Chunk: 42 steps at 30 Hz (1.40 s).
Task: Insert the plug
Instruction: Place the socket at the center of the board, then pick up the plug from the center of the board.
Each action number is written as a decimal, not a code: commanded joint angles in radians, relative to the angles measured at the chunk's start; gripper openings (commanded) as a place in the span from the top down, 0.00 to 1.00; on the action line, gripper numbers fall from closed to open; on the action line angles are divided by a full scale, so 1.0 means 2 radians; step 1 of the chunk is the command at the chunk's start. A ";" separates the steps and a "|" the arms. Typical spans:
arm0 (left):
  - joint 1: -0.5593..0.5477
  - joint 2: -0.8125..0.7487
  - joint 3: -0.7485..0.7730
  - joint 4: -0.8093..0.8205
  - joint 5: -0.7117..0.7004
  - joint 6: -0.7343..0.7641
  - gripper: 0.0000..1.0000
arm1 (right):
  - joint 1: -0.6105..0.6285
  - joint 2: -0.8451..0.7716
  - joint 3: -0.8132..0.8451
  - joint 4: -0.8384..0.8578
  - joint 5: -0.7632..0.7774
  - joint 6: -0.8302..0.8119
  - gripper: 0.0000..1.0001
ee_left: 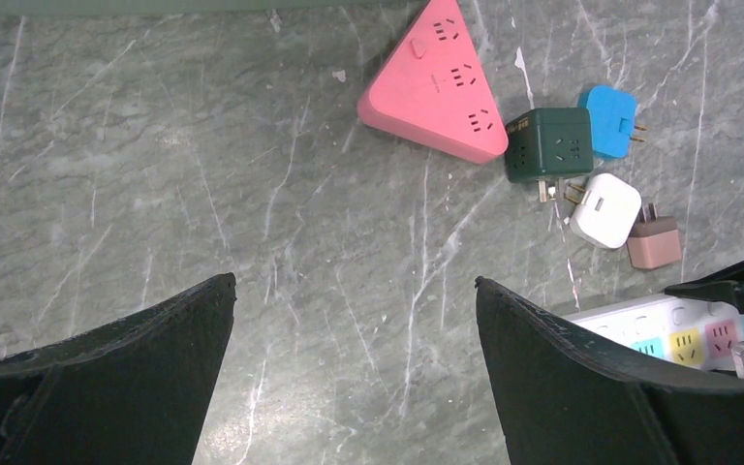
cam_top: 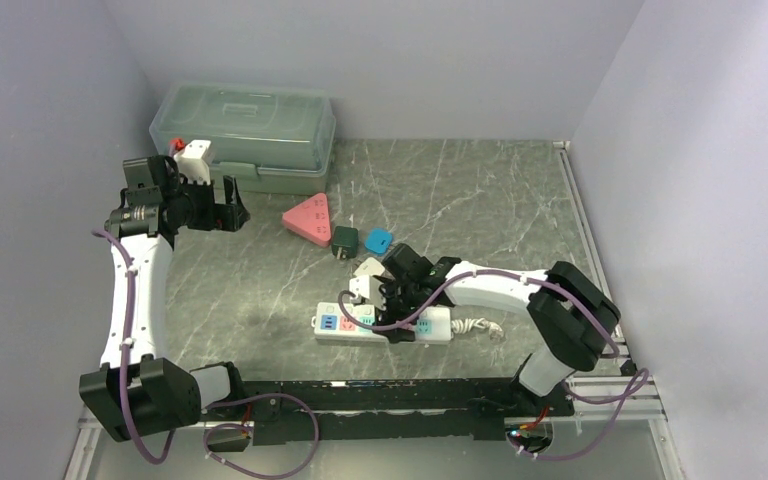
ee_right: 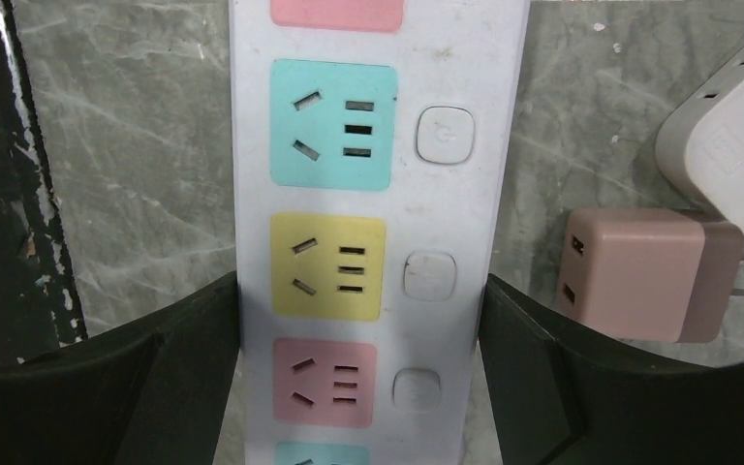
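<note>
The dusty-pink cube-shaped plug (ee_right: 639, 273) is seen lying on the grey marbled table (ee_right: 126, 145) at the right of the right wrist view. It is outside the right gripper (ee_right: 358, 291), just beside its right finger, with a white cube plug (ee_right: 736, 165) touching it at the upper right. The right jaws are closed against the two long sides of the white power strip with coloured sockets (ee_right: 455, 213), the yellow socket being framed between them.

In the left wrist view the left gripper (ee_left: 354, 291) is held wide open over bare table. The pink plug is found at the right of that frame, well apart from its jaws.
</note>
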 commanded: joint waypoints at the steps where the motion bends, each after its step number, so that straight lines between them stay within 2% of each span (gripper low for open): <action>1: 0.001 0.000 -0.003 0.018 -0.004 -0.003 0.01 | 0.002 0.015 0.011 0.009 0.002 0.011 0.39; 2: 0.001 -0.001 -0.004 0.019 -0.004 -0.003 0.01 | 0.002 0.012 0.012 0.008 0.000 0.015 0.29; 3: 0.001 -0.001 -0.005 0.019 -0.003 -0.002 0.01 | 0.002 0.008 0.011 0.007 -0.003 0.020 0.08; 4: 0.001 0.000 -0.004 0.019 0.000 -0.001 0.01 | 0.002 0.003 0.009 0.009 -0.005 0.023 0.01; 8: 0.001 0.003 -0.003 0.016 0.015 -0.001 0.01 | 0.002 -0.027 0.011 0.013 0.002 0.040 0.00; 14: 0.001 0.007 -0.005 0.015 0.040 -0.007 0.01 | 0.000 -0.081 0.058 -0.011 -0.002 0.080 0.00; 19: 0.000 0.009 -0.005 0.009 0.043 -0.002 0.01 | -0.021 -0.112 0.110 0.006 0.059 0.184 0.00; 21: 0.000 0.011 -0.006 0.008 0.050 0.001 0.01 | -0.028 -0.106 0.131 0.018 0.090 0.202 0.00; 24: -0.001 0.018 -0.008 0.003 0.066 0.001 0.01 | -0.036 -0.084 0.149 0.047 0.144 0.213 0.00; 25: -0.001 0.019 -0.009 0.001 0.070 0.002 0.01 | -0.042 -0.072 0.153 0.062 0.141 0.216 0.00; 33: -0.009 0.023 -0.015 -0.016 0.068 0.014 0.01 | -0.093 0.080 0.266 0.094 0.046 0.250 0.00; 37: -0.011 0.026 -0.022 -0.017 0.062 0.017 0.01 | -0.100 0.154 0.332 0.078 0.034 0.246 0.00; 42: -0.017 0.028 -0.021 -0.019 0.064 0.018 0.01 | -0.103 0.208 0.376 0.076 0.017 0.252 0.00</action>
